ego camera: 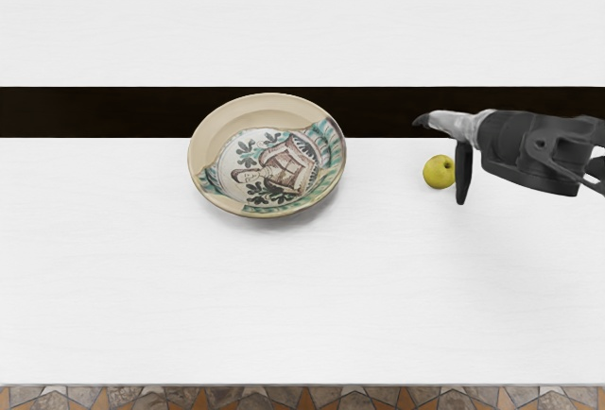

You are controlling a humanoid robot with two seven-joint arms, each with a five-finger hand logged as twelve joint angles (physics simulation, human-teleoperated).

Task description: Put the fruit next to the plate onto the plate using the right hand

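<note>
The painted plate (267, 155) is sitting on the white worktop (302, 297), and the small yellow-green fruit (438, 171) is lying at its 3 o'clock, apart from the rim. It is looking light, firm, smooth and prone to rolling, so wrapping its widest part seems best. The right hand (470, 136) is hovering just at the fruit's 3 o'clock, fingers spread, grasping nothing.

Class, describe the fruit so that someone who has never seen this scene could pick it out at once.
Start at the white table and find the painted plate near its far edge. Look toward the picture's right from the plate: the yellow-green fruit sits on the bare tabletop, just beside the right hand. It is the only small, round, brightly coloured thing there.
</note>
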